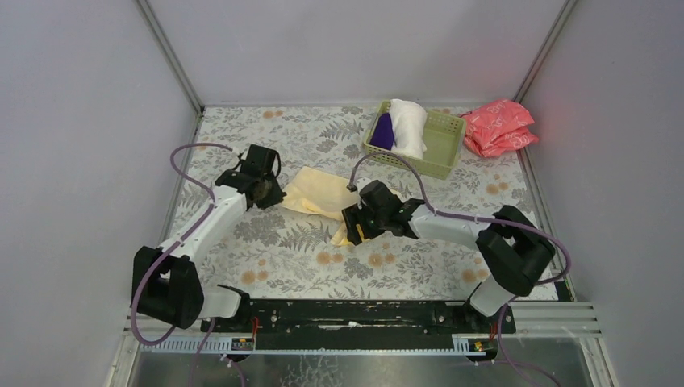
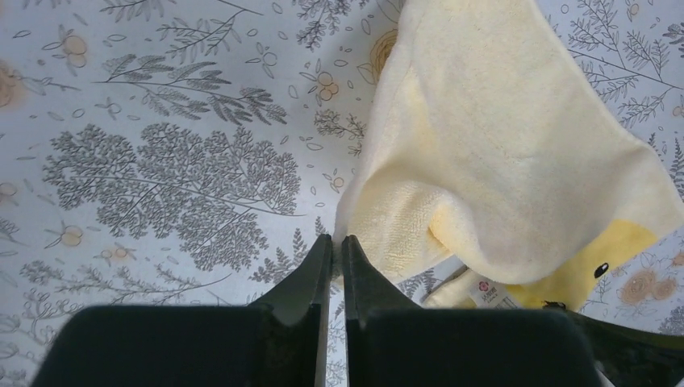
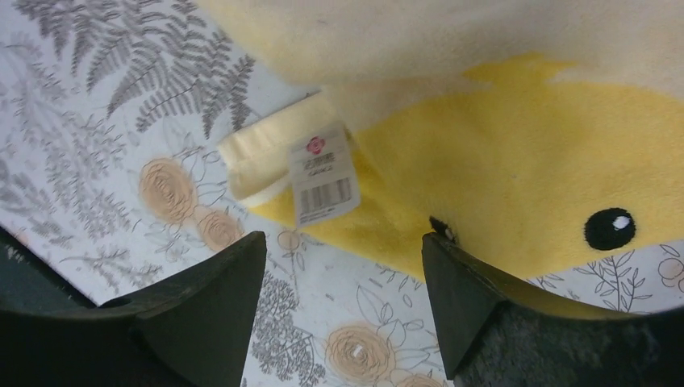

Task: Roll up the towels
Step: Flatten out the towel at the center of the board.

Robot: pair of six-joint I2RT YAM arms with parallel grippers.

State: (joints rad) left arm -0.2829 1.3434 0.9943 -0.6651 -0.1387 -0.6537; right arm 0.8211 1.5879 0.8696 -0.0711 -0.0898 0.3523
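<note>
- You'll find one towel (image 1: 310, 193) lying on the table (image 1: 266, 266), near its middle.
- At the back, a little right of the middle, a basket (image 1: 448, 155) holds two more towels (image 1: 407, 127) side by side.
- Packets (image 1: 500, 127) lie just right of the basket.

Seen from above, the right hand (image 1: 355, 228) covers the near corner of the pale yellow towel (image 1: 310, 192). The left hand (image 1: 260, 187) blocks the spot where it meets the cloth, so contact cannot be told in that view. In the green basket (image 1: 445, 145), the dark purple towel (image 1: 383, 131) is partly hidden behind the white towel (image 1: 408, 125) and the basket wall. Both wrist views cut the yellow towel off at their top and right edges. The print on its label (image 3: 323, 173) is too small to read. In the right wrist view, one finger hides a strip of the towel's near edge.
</note>
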